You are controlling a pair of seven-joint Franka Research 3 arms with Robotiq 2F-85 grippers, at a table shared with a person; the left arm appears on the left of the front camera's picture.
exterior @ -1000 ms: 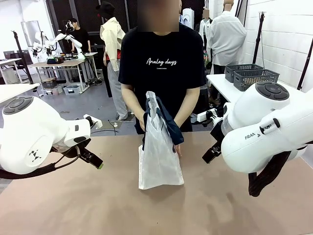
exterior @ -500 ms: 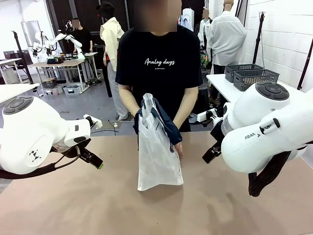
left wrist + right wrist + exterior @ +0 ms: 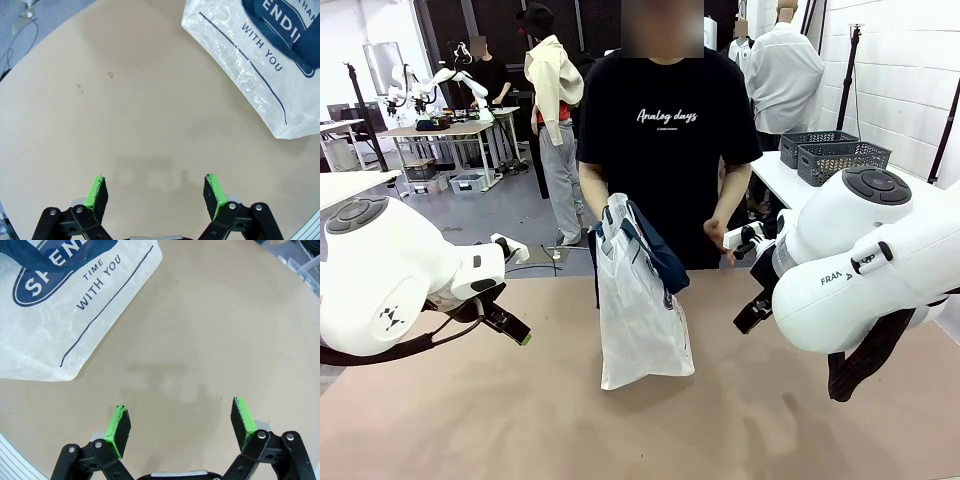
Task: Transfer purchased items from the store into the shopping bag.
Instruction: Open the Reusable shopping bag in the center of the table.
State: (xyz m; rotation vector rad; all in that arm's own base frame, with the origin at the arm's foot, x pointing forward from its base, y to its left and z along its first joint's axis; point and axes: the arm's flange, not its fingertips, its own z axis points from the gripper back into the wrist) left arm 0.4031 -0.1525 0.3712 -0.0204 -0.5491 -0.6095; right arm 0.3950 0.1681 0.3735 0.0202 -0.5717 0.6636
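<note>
The shopping bag point(image 3: 640, 310), translucent white with navy handles and a navy logo, stands upright at the table's middle. A person at the far side holds its top with one hand point(image 3: 603, 228); the other hand point(image 3: 717, 232) hovers off to its right. My left gripper point(image 3: 516, 330) hangs open left of the bag, above bare table. In the left wrist view the left gripper point(image 3: 155, 192) holds nothing, and the bag point(image 3: 250, 60) lies at the upper right. My right gripper point(image 3: 181, 421) is open too, with the bag point(image 3: 65, 305) at the upper left. The purchased items are out of view.
The tan table point(image 3: 520, 420) spreads wide on both sides of the bag. Two dark grey lattice baskets point(image 3: 835, 155) sit on a white table at the back right. The person stands against the far edge.
The person shifted right and lifted one hand off the bag's right side. The bag's top leaned slightly left. Neither arm moved.
</note>
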